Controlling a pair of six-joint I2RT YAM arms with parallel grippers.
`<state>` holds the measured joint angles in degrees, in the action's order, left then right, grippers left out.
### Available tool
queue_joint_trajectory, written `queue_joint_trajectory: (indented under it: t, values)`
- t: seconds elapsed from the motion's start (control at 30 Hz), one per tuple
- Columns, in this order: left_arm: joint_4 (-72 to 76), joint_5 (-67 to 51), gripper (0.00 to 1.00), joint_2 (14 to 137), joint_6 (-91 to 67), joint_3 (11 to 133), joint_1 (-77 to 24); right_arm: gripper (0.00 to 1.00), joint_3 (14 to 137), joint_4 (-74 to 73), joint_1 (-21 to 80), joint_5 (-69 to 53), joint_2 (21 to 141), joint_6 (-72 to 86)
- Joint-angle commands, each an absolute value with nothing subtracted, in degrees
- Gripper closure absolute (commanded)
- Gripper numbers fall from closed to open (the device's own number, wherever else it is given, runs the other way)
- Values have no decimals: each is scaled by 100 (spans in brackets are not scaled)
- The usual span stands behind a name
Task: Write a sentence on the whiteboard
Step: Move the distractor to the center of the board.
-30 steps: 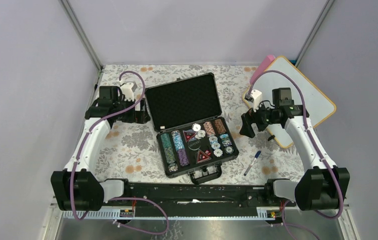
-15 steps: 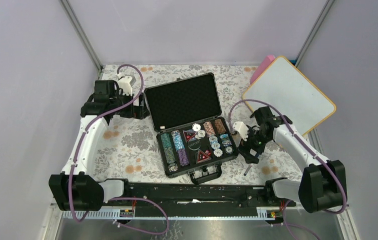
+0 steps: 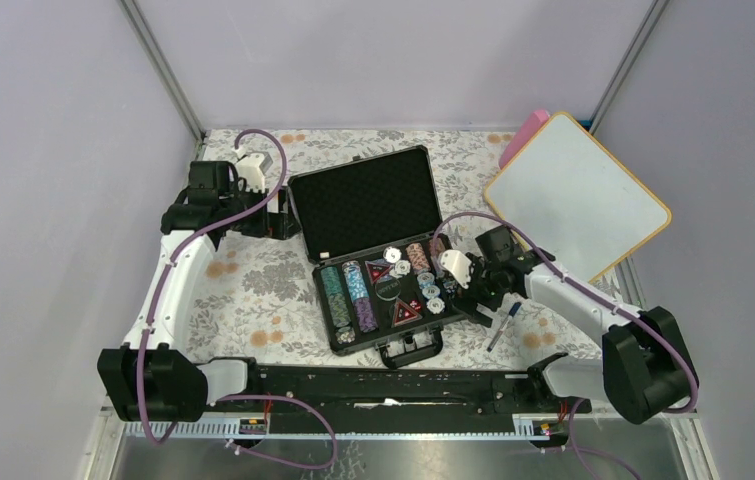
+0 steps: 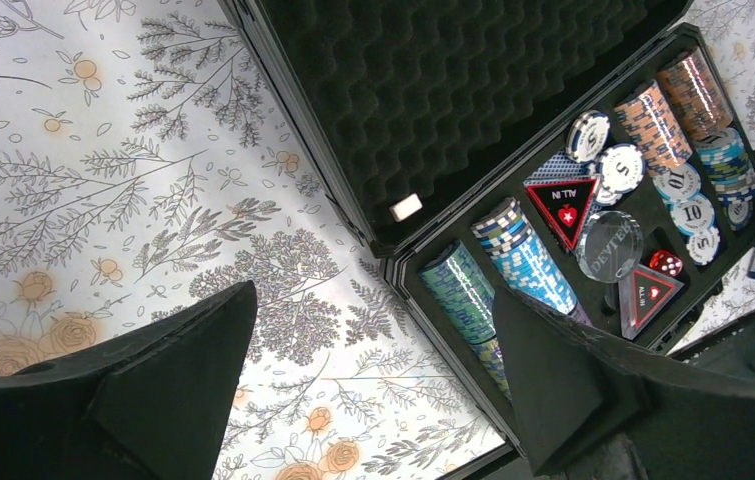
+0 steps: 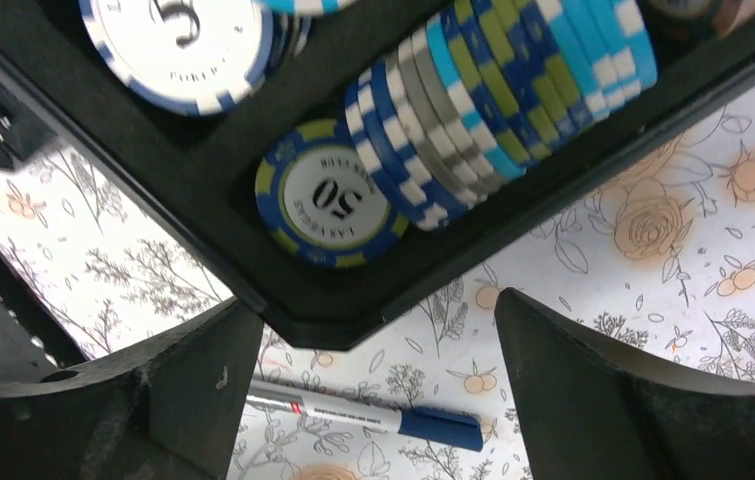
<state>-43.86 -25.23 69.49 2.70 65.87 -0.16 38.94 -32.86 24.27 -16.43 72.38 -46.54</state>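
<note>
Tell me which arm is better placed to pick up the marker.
Right. The right gripper hangs open just beside the marker, at a corner of the poker chip case. The left gripper, also open, is far off on the case's other side.

Soft even overhead light, faint shadows, sharp focus, little glare

The whiteboard sits turned diagonally at the far right corner of the table. Its rim is orange-yellow, its corners rounded, its face plain white.
</note>
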Motion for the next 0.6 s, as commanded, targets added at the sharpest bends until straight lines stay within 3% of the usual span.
queue_joint_trajectory:
  t: [0.0, 0.57]
  values:
    - [-4251, -2750, 1, 6836, 102, 6860, -8, 10, 3851, -2584, 2836, -1461, 7313, -3909]
    - [-4337, -2655, 1, 6896, -354, 7349, 170, 15, 4971, -1873, 3994, -1692, 8876, -1813]
